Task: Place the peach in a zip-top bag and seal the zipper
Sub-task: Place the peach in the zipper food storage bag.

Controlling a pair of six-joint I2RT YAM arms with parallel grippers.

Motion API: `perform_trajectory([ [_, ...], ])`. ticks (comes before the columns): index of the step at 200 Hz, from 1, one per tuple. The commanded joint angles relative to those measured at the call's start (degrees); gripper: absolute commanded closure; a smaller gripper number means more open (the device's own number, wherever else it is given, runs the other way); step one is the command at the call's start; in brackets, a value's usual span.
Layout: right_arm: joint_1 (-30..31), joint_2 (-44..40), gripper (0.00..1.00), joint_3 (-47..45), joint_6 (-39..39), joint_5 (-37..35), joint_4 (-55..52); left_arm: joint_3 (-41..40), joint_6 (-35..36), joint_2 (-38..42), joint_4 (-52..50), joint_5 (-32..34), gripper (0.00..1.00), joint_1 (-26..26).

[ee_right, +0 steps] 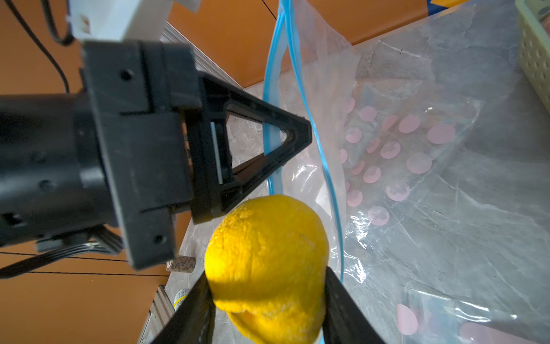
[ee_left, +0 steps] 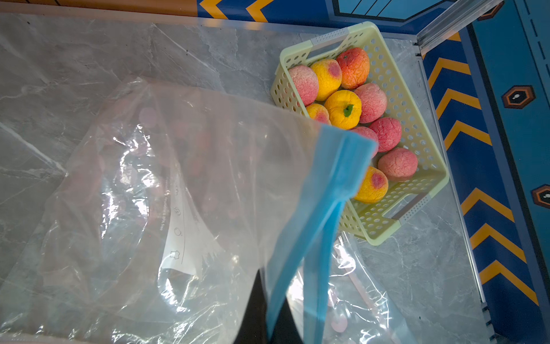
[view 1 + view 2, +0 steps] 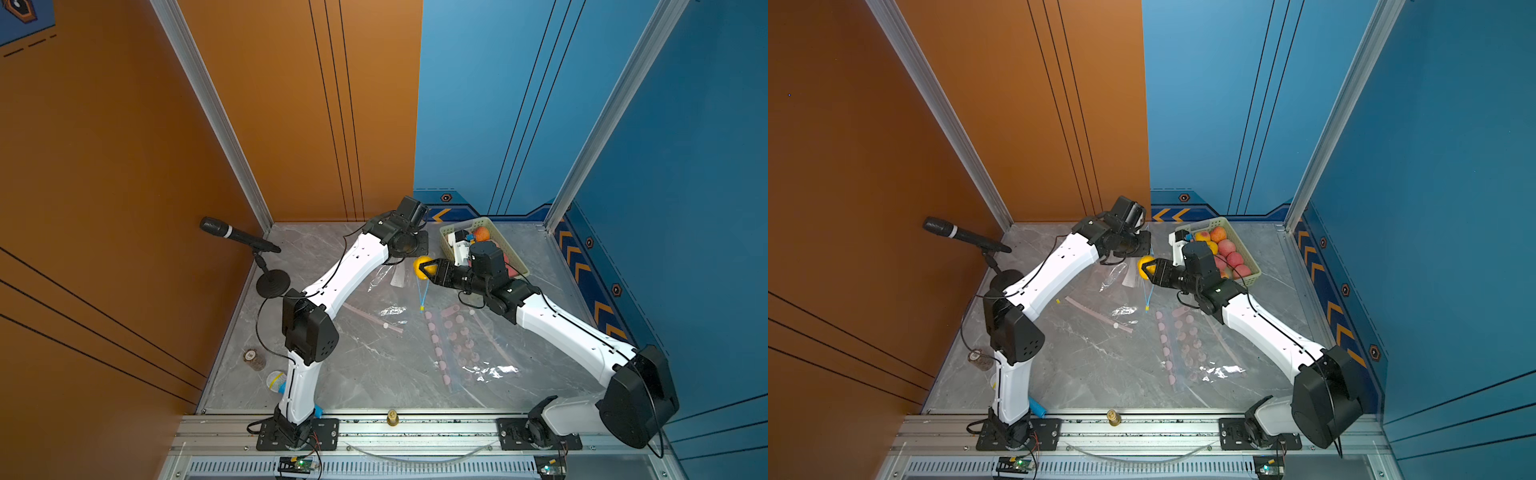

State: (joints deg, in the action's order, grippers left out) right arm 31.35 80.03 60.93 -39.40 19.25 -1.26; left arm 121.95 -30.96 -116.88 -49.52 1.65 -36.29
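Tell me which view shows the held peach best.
Right wrist: the peach is large, gripped between two fingers. In both top views it is a small yellow spot. Left wrist view misses it.

A robot lab booth: aluminium frame (image 3: 212, 108), printed wall panels (image 3: 104, 166), stand microphone (image 3: 239, 237).

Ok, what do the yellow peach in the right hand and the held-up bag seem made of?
The yellow peach: probably foam or soft rubber, matte; finely crackled skin, no shine. The bag: thin clear plastic film, glossy; it wrinkles, glints and shows the table through.
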Motion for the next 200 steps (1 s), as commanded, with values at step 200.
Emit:
perform_trajectory([
  [200, 1.1, 2.2, 0.18, 5.3, 4.9, -12.1, -10.0, -5.6, -4.0, 9.9, -0.2, -2.7, 1.00, -3.0],
])
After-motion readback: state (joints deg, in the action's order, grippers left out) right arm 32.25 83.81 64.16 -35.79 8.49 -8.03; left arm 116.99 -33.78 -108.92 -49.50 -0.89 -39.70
